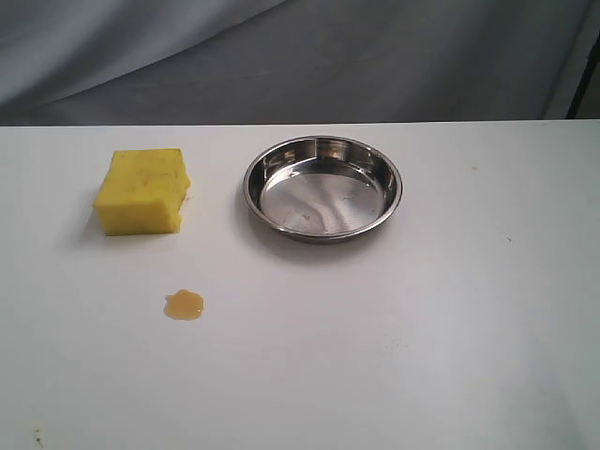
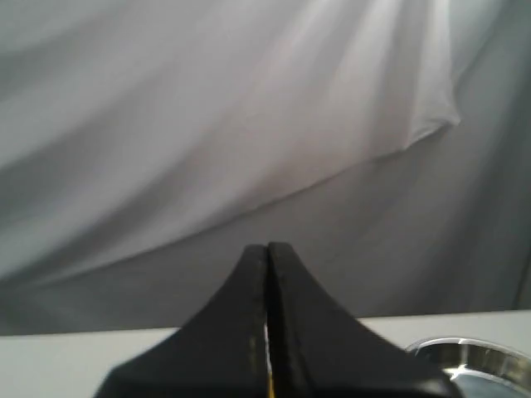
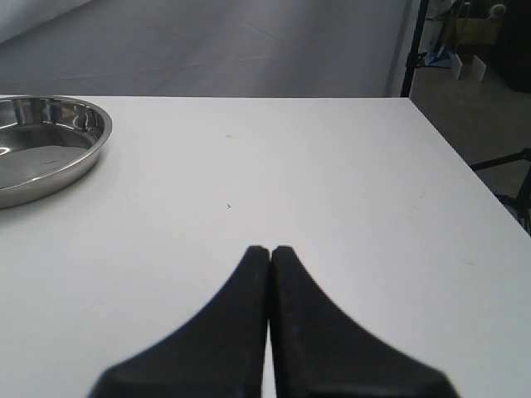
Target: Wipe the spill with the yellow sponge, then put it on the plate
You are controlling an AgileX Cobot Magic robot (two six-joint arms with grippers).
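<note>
The yellow sponge lies on the white table at the back left. In front of it sits the spill, a small amber puddle. The steel plate stands to the right of the sponge and holds nothing; its rim shows in the left wrist view, and the plate appears again in the right wrist view. Neither arm shows in the exterior view. My left gripper is shut, pointing at the grey curtain. My right gripper is shut above bare table, away from the plate.
A grey curtain hangs behind the table. The table's right edge drops off to a floor with a black stand.
</note>
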